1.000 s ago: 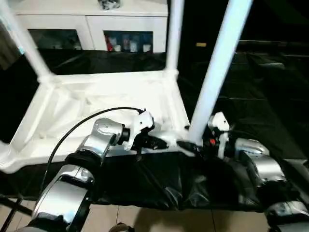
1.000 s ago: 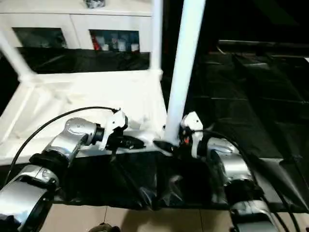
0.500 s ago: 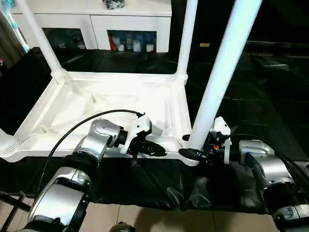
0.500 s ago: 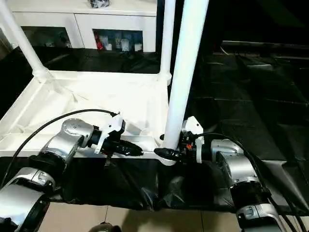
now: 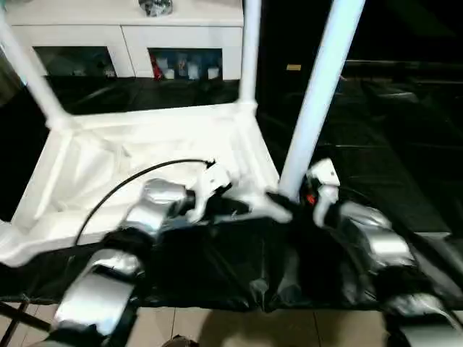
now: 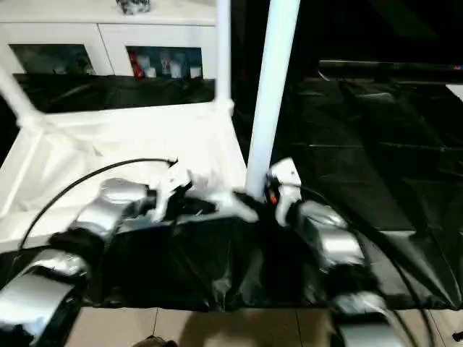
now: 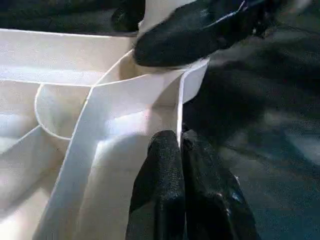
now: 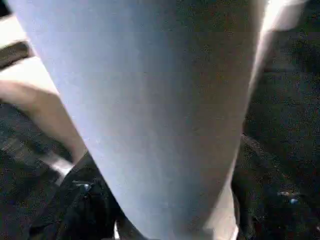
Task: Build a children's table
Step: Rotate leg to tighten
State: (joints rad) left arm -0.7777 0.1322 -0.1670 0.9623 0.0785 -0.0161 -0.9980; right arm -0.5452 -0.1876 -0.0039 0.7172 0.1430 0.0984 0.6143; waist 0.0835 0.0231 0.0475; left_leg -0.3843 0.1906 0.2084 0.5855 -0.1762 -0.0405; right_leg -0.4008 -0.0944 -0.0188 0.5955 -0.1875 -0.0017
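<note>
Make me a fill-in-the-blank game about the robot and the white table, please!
1. The table top lies upside down, so its legs point ____.
2. The left tool is pinched shut on the table top's thin ____.
3. The right tool is at the bottom of the nearest ____.
4. Behind the table stands a white ____ with glass doors.

Missing words: up; rim; leg; cabinet

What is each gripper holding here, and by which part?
Left gripper: the table top, pinched by its thin near edge wall. Right gripper: the nearest leg, fingers around its base.
</note>
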